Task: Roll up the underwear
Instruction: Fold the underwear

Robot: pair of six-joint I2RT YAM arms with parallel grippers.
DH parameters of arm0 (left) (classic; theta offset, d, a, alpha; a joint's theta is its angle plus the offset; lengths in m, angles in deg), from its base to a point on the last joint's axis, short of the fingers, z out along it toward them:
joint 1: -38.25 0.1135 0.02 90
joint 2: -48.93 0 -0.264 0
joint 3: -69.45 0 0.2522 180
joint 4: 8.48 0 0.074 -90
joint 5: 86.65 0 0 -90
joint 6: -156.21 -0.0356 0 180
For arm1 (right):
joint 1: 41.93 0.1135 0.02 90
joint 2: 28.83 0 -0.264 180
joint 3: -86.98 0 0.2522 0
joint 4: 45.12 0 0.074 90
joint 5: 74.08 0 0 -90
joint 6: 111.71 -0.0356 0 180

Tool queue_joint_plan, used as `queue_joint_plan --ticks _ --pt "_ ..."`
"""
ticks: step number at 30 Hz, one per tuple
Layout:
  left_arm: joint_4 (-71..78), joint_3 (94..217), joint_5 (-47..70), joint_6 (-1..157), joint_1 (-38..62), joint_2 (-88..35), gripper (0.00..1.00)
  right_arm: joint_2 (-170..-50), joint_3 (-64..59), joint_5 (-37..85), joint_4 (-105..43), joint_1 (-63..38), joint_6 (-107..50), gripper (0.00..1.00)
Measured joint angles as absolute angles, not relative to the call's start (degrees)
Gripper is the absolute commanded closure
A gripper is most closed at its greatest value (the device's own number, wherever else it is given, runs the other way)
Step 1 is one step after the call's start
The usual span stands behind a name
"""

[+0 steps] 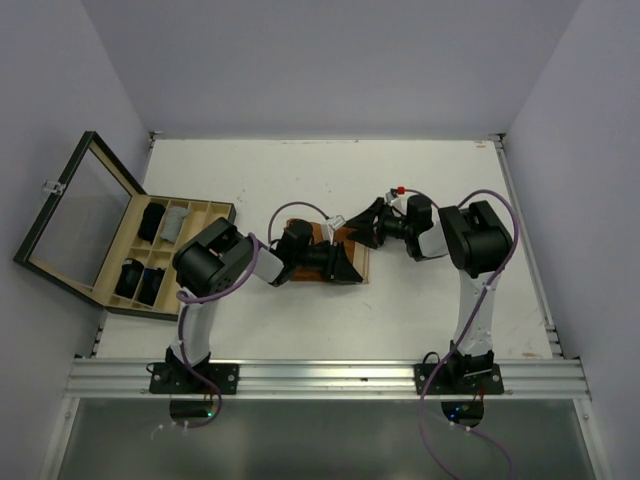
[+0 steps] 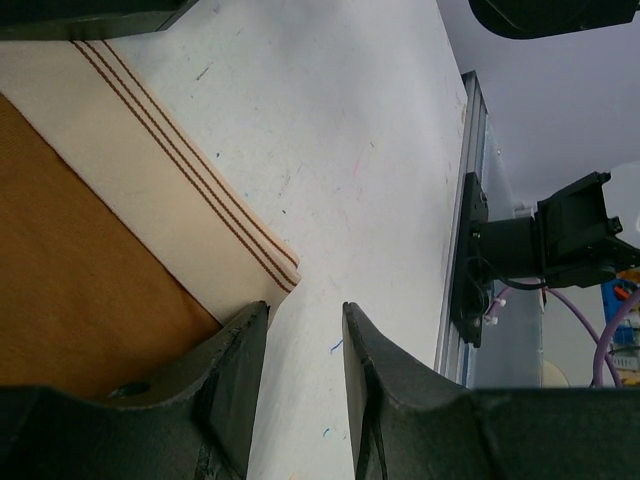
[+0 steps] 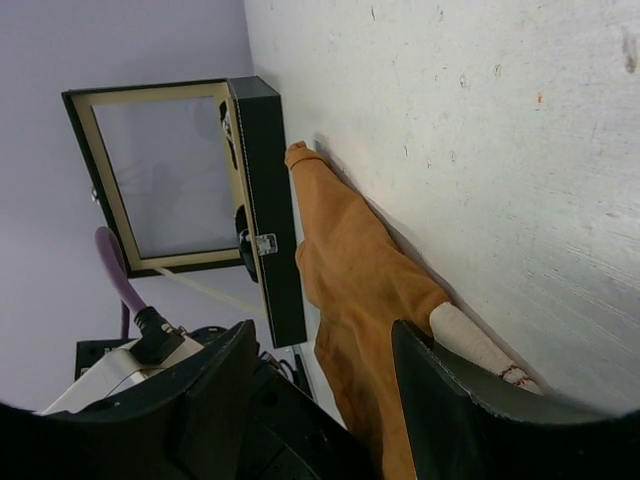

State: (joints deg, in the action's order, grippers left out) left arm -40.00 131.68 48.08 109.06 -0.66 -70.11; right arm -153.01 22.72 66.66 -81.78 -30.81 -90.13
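**Orange-brown pair flat at mid-worktop, both sets of fingers parted over it**

The white worktop [image 1: 430,180] fills the top view between pale walls. At its left edge sits a compartmented wooden box [image 1: 200,206] with its glass lid [image 1: 75,215] swung open to the left. Black garments [image 1: 150,222] and a grey one [image 1: 176,222] are tucked into its compartments.

The two arms reach in toward each other and meet near the centre of the worktop, over the orange-brown underwear [image 2: 90,270]. It lies spread on the surface, well apart from the box. Its cream waistband [image 2: 170,210], marked by two thin brown stripes, runs along one edge.

The left fingers [image 2: 235,380] stand moderately apart at the waistband's corner. One finger is over the cloth's edge, the other over bare worktop, and nothing is pinched between them.

The right fingers [image 3: 215,390] are spread wide at the opposite side. In the right wrist view the orange cloth runs between them. It meets one finger, and there is a clear gap to the other, so it is not clamped.
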Motion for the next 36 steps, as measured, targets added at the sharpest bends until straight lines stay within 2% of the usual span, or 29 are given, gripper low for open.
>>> queue_joint_plan --ticks 5,12,17,23,27,32,36 --pt "-39.85 131.83 48.32 108.62 -0.66 -69.94 0.56 -152.73 22.94 66.99 -83.09 -30.81 -90.94 0.36" --pt "-31.94 135.11 49.74 106.09 -2.19 -66.64 0.35 -149.56 23.44 65.09 -82.34 -31.71 -91.4 0.36" --pt "-24.22 139.42 49.98 102.83 -4.01 -59.93 0.32 -143.75 22.83 65.07 -81.97 -32.6 -93.23 0.37" --pt "-12.07 143.7 47.97 93.7 -3.98 -48.93 0.33 -135.11 16.82 66.38 -72.14 -32.6 -85.67 0.43" --pt "0.94 144.57 44.41 79.12 -2.96 -41.98 0.32 -130.09 12.49 66.8 -54.32 -31.91 -69.45 0.55" --pt "16.43 145.56 37.28 58.42 -1.86 -39.97 0.4 -128.95 9.06 65.97 -31.5 -27.84 -48.49 0.66" --pt "21.99 142.96 33.43 46.99 -0.33 -40.04 0.48 -130.09 8.84 64.63 -19.77 -24.61 -37.15 0.71"
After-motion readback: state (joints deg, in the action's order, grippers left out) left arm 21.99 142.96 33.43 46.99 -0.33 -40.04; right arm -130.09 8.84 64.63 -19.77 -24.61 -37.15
